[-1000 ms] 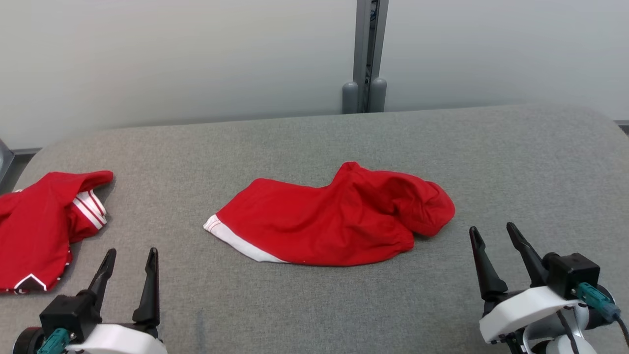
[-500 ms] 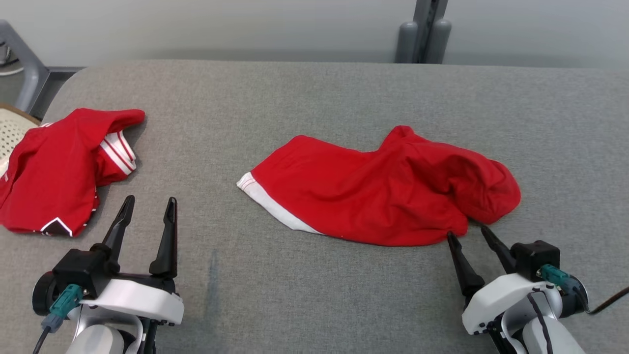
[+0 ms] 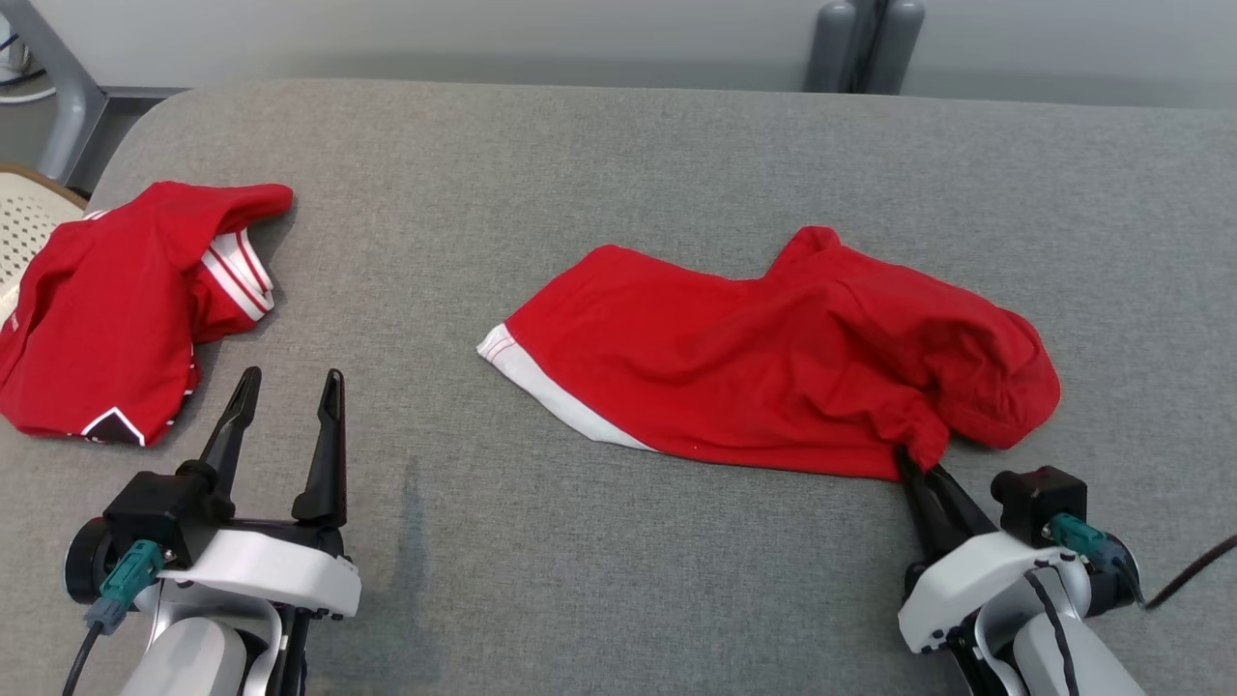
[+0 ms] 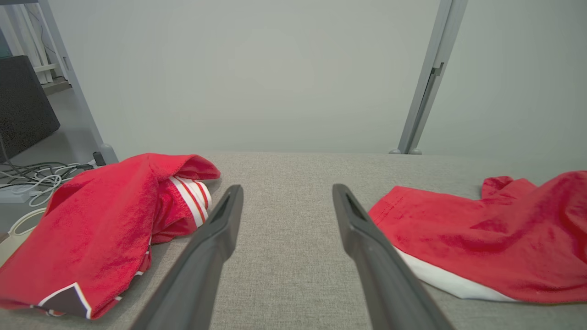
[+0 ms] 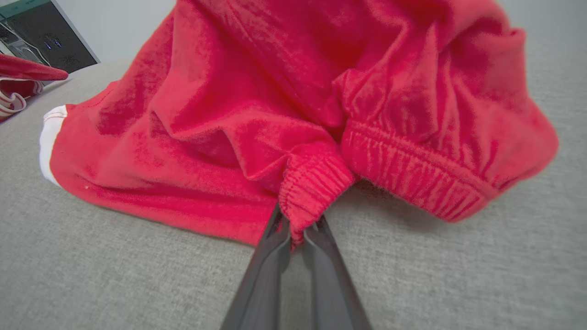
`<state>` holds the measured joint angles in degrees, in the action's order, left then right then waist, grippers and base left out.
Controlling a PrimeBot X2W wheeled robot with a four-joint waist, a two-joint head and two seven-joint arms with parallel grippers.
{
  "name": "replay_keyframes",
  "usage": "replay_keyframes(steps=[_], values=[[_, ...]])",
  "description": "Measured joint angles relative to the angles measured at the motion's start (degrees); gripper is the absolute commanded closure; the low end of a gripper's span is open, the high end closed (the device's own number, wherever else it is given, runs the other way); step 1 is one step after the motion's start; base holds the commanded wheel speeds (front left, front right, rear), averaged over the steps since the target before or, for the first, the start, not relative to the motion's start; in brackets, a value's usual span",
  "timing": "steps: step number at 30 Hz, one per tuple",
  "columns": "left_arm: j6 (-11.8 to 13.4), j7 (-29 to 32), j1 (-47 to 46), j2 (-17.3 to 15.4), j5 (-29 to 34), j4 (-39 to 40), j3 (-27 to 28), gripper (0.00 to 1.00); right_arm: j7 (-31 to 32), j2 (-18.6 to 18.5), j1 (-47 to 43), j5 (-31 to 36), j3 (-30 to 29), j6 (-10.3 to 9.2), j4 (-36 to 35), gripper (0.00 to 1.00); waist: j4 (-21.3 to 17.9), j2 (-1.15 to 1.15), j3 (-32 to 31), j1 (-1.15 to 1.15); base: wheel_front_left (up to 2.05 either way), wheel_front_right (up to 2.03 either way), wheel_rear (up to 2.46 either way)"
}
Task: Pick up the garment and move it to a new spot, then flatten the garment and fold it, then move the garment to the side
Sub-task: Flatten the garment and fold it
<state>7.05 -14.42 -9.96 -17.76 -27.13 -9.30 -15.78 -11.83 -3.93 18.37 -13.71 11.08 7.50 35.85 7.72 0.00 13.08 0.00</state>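
Note:
The garment [image 3: 773, 367] is a pair of red shorts with a white hem band, lying crumpled in the middle of the grey padded table [image 3: 599, 164]. My right gripper [image 3: 916, 466] is shut on the elastic waistband at the garment's near right corner. In the right wrist view the two fingers [image 5: 275, 256] pinch a bunched fold of waistband on the garment [image 5: 257, 114]. My left gripper [image 3: 286, 387] stands open at the lower left, holding nothing. In the left wrist view the left gripper [image 4: 286, 197] points at bare table, with the garment [image 4: 481, 229] to its right.
A second red garment [image 3: 106, 300] with white stripes lies crumpled at the table's left edge, and it is the second red garment [image 4: 101, 224] in the left wrist view. A pale woven chair [image 3: 24, 232] stands beyond that edge. Grey posts [image 3: 865, 43] rise behind the table.
The head camera has tilted down and shifted. My right gripper has moved forward to the garment's near right corner and shut on its waistband. The left gripper has stayed open.

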Motion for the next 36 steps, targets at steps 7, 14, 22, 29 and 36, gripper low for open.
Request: replay_keyframes(steps=[7,14,22,29,36], values=[[0.09,-0.31,0.83,-0.33,0.32,0.03,0.62,0.00,-0.21,-0.32,-7.22,-0.53,-0.45,0.00,-8.08,1.00,-2.64,0.00,-1.75,0.00,0.00,0.00,0.00],[0.58,-0.41,1.92,-0.99,0.19,1.02,1.75,0.00,4.07,0.56,-18.27,-0.12,-1.58,-0.01,-22.96,1.00,-5.72,0.00,-2.47,0.00,0.00,0.00,0.00],[1.47,0.16,3.32,-1.52,-0.12,3.33,1.98,0.00,10.35,1.03,-25.97,0.22,-3.10,-0.01,-39.74,1.00,-7.78,0.00,-1.87,0.00,0.00,0.00,0.00],[1.27,0.76,1.20,-1.52,0.21,4.14,1.04,0.00,12.44,1.03,-22.42,0.21,-4.72,-0.01,-42.18,1.00,-6.05,0.00,-0.26,0.00,0.00,0.00,0.00],[-0.02,0.26,-1.43,-0.40,0.25,2.42,0.03,0.00,12.93,0.85,-15.36,1.65,-5.20,-0.01,-40.02,1.00,-2.92,0.00,1.42,0.00,0.00,0.00,0.00]])
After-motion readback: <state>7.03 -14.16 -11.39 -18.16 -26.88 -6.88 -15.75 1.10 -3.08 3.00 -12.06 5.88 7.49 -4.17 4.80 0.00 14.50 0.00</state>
